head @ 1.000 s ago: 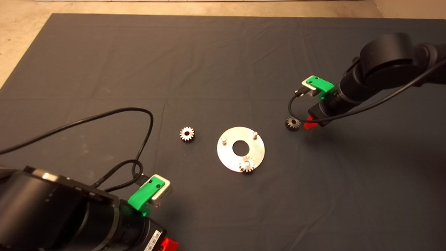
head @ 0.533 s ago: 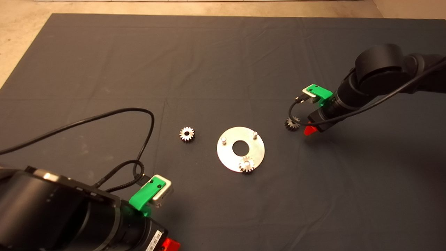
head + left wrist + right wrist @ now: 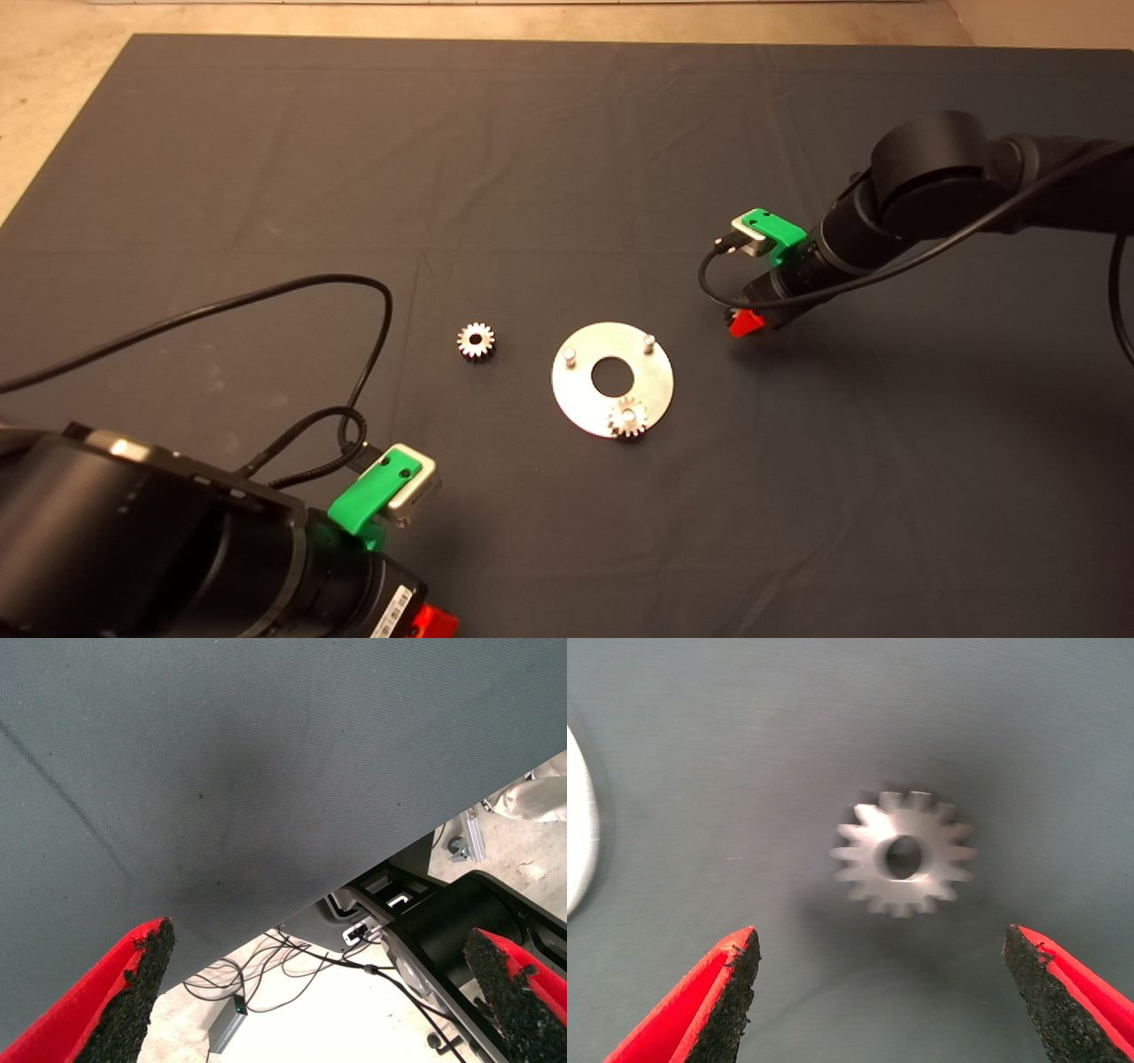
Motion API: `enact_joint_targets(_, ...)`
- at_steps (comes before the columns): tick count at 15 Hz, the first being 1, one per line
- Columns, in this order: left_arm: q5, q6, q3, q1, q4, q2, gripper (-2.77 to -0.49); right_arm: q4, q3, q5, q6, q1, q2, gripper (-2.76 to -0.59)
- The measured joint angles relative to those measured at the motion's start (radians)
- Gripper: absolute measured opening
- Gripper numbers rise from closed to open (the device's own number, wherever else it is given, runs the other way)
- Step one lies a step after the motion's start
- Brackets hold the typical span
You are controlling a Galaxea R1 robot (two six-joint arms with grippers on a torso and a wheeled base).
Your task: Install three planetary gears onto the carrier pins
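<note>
Shifted leftward over the loose planetary gear since a second ago, the right gripper hangs with fingers spread wide just right of the carrier disc; an off-centre closing could tip the gear.

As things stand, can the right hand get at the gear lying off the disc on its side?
Probably yes: the right hand hovers open over that gear, which lies flat on the mat, nothing between.
</note>
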Motion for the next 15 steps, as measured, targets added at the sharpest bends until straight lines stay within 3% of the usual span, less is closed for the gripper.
enact_joint_targets(10, 0.001, -0.001, 0.0, 0.0, 0.0, -0.004, -0.9, 0.0, -0.057, -0.002, -0.061, 0.0, 0.021, -1.33)
enact_joint_targets(15, 0.0, 0.0, 0.0, 0.0, 0.0, -0.003, -0.9, 0.001, -0.075, -0.004, -0.089, -0.061, 0.021, -1.33)
